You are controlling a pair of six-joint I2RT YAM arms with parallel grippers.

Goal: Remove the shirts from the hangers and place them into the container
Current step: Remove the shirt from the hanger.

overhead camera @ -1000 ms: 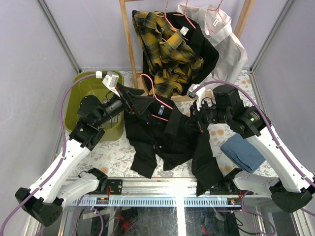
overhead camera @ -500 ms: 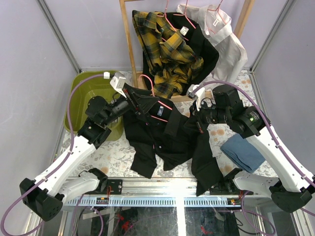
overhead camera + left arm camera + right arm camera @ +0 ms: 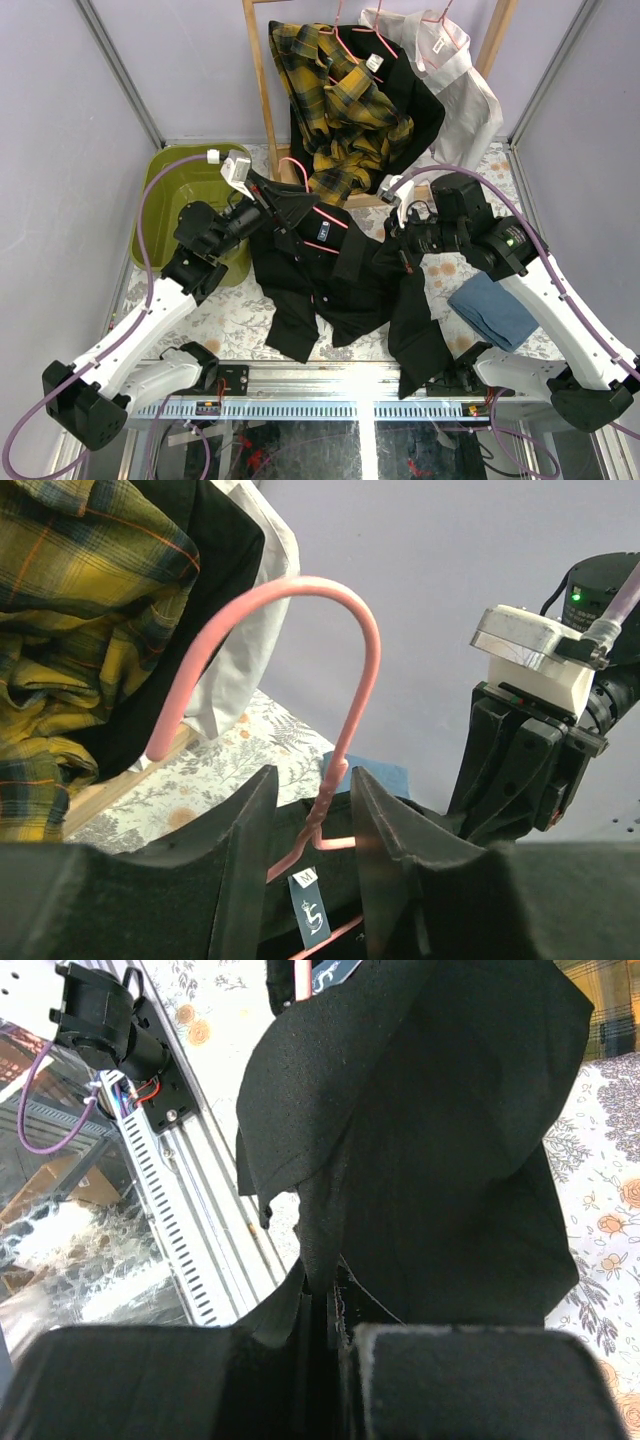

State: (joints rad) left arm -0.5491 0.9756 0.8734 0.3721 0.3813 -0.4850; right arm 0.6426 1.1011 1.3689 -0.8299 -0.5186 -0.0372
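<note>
A black shirt (image 3: 320, 280) is held up above the table with a pink hanger (image 3: 322, 215) still in its collar. In the left wrist view the hanger's (image 3: 350, 630) twisted neck stands between the fingers of my left gripper (image 3: 312, 775), close to the right finger, with a gap still showing on the left side. My right gripper (image 3: 400, 245) is shut on a fold of the black shirt (image 3: 450, 1160) and holds that side lifted. The olive-green container (image 3: 165, 190) sits at the left, behind my left arm. A plaid shirt (image 3: 340, 100), a white shirt (image 3: 460, 80) and another black one (image 3: 415, 100) hang on the rack.
The light wooden rack (image 3: 262, 90) stands at the back centre. A folded blue cloth (image 3: 490, 305) lies on the table under my right arm. The metal rail (image 3: 190, 1220) runs along the near table edge.
My left gripper has moved right, onto the hanger's neck at the collar, and its jaws have narrowed around it. The right gripper keeps its hold in the same place.
</note>
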